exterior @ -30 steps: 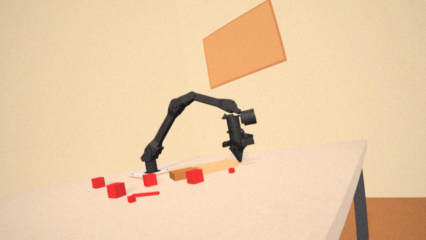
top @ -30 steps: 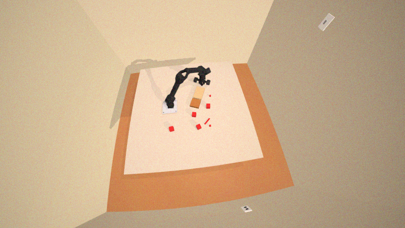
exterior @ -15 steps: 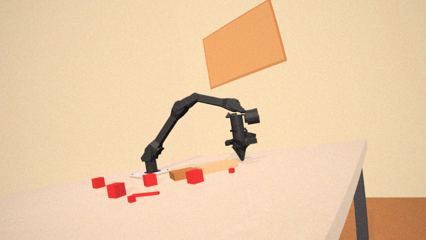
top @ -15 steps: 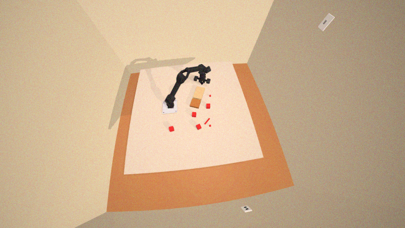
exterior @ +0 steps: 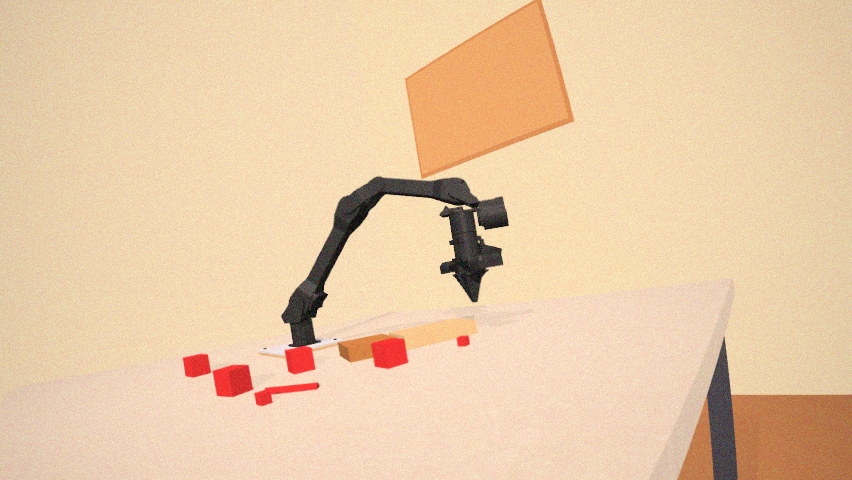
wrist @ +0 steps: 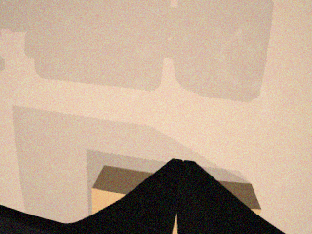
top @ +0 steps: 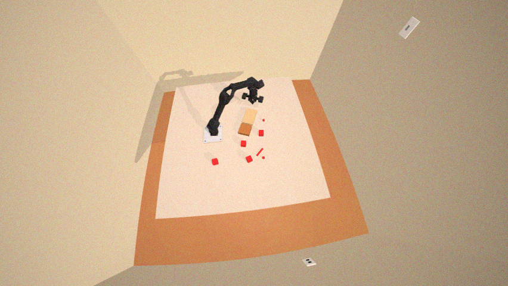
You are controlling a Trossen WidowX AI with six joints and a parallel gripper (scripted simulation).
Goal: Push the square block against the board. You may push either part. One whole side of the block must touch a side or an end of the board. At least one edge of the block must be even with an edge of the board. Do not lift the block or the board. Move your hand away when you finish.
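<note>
So the square block sat against the end of the board, looked nearly lined up. Gripper hung above the worktop, fingers together, nothing between. Dipping while backing off could've clipped the board and skewed the edges.

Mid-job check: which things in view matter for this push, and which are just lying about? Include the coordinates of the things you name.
Part of the job:
- square brown block (top: 244, 129) (exterior: 352, 350)
- pale wooden board (top: 250, 116) (exterior: 438, 332)
- gripper (top: 252, 102) (exterior: 474, 300) (wrist: 181, 171), shut with nothing between its fingers

Just lying about:
- four larger red cubes (top: 261, 133) (exterior: 389, 353)
- two tiny red pieces (top: 263, 120) (exterior: 463, 341)
- thin red rod (top: 259, 152) (exterior: 293, 388)
</note>
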